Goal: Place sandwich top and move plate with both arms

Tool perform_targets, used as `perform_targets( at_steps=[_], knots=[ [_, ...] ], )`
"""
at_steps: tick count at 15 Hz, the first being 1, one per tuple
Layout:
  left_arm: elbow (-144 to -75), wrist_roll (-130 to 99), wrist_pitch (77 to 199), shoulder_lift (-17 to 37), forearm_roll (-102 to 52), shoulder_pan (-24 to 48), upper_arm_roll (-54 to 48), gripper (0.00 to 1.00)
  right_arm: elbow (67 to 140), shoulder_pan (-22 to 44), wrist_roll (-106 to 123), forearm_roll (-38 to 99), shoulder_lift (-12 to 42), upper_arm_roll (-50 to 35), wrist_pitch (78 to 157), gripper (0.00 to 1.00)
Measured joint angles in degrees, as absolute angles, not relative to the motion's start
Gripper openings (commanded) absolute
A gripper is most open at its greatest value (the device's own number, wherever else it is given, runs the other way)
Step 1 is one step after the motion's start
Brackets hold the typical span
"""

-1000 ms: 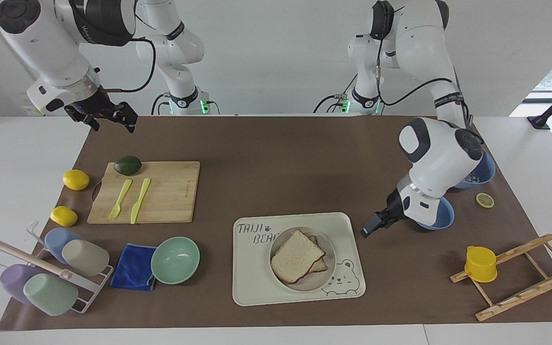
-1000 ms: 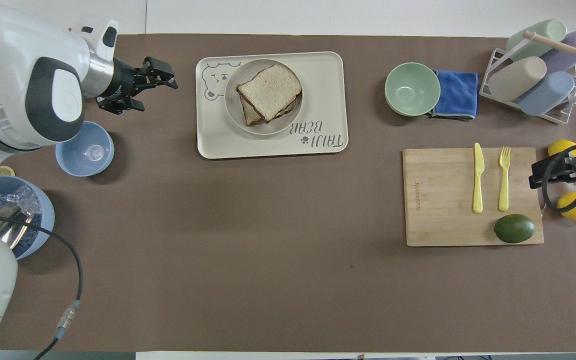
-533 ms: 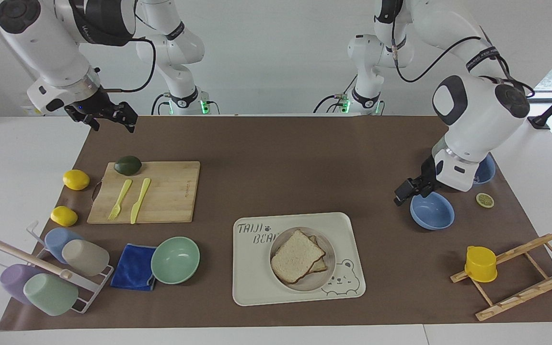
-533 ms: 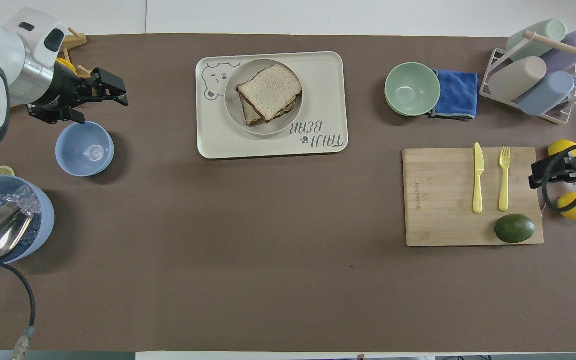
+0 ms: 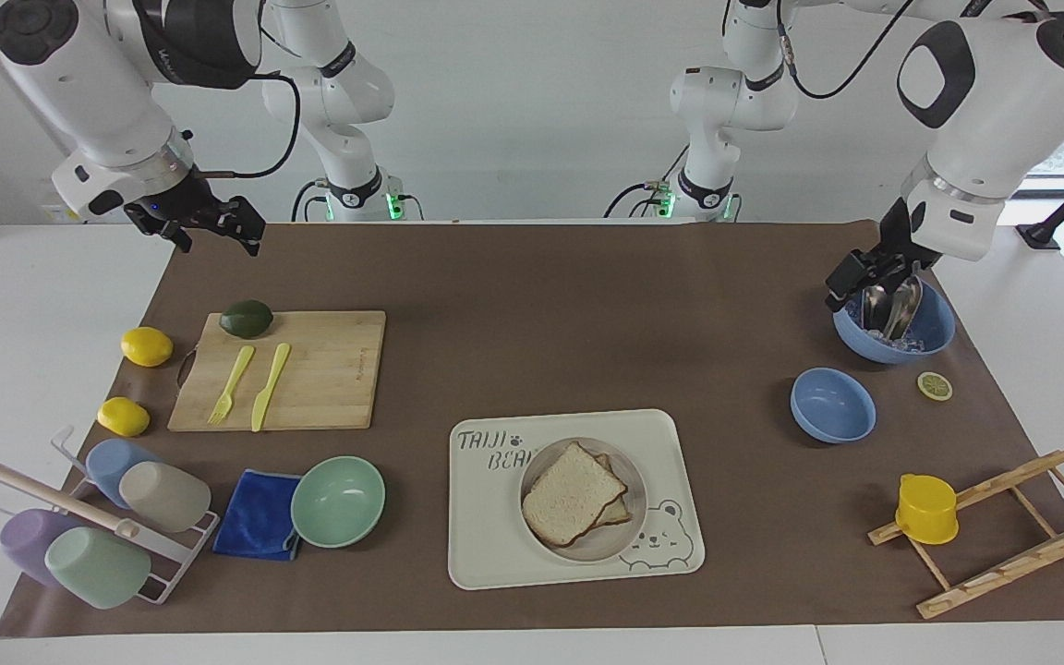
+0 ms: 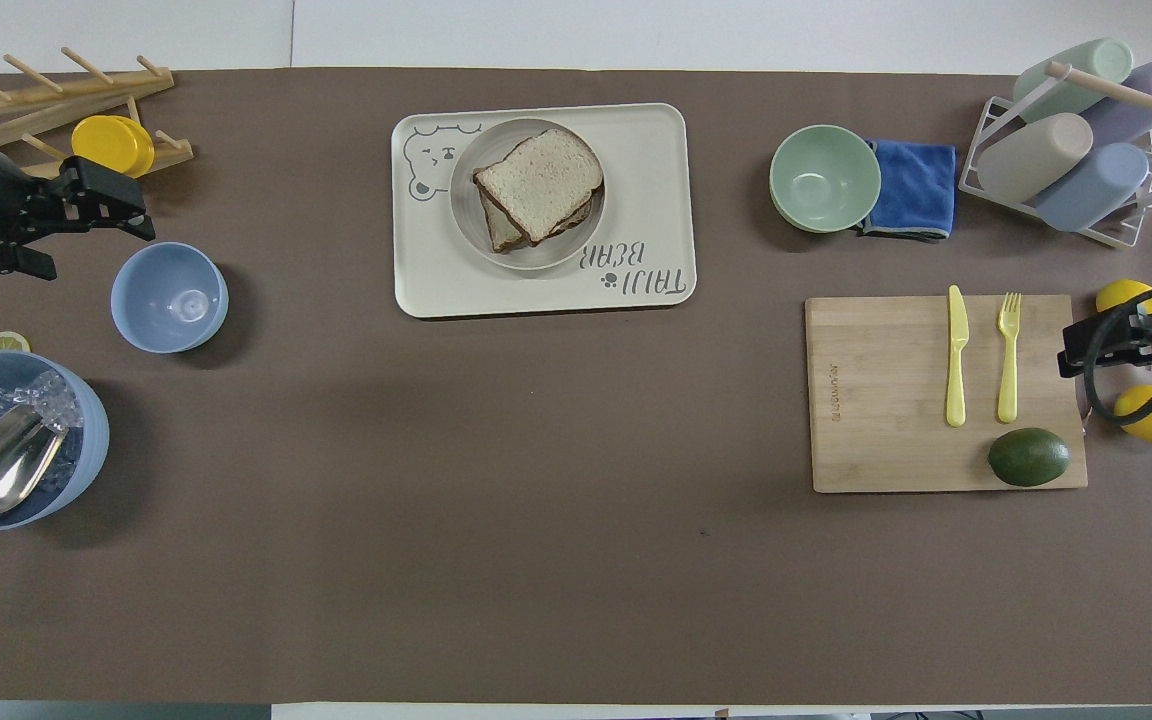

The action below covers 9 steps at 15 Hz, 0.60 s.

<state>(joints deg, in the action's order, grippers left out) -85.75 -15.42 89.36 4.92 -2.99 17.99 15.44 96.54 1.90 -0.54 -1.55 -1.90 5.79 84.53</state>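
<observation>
Sandwich top (image 5: 573, 493) is sitting on the plate (image 5: 626, 545), well apart from left gripper (image 5: 851, 277); both grippers are open; right gripper (image 5: 218, 224) is waiting.

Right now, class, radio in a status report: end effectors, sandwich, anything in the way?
Left end effector high near blue bowls, holding nothing. Right end effector waits at table edge near avocado. Sandwich top on plate, on bear tray. Nothing blocks plate.

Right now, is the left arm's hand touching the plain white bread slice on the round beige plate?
Apart. The facing view shows the left hand raised near the blue bowls, bare mat separating it from the bread slice.
</observation>
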Motion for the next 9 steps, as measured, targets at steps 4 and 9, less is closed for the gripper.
perform_targets(
  at_steps=[4,9],
  knots=[
    [-86.28,-7.92,83.08,1.44,-2.55,6.24,4.62,1.00,96.54,1.90,-0.55,-1.55,-1.90,5.79,84.53,1.00],
    [-96.67,-5.67,82.10,-4.67,-2.52,1.95,-2.79,1.00,96.54,1.90,-0.55,-1.55,-1.90,5.79,84.53,1.00]
  ],
)
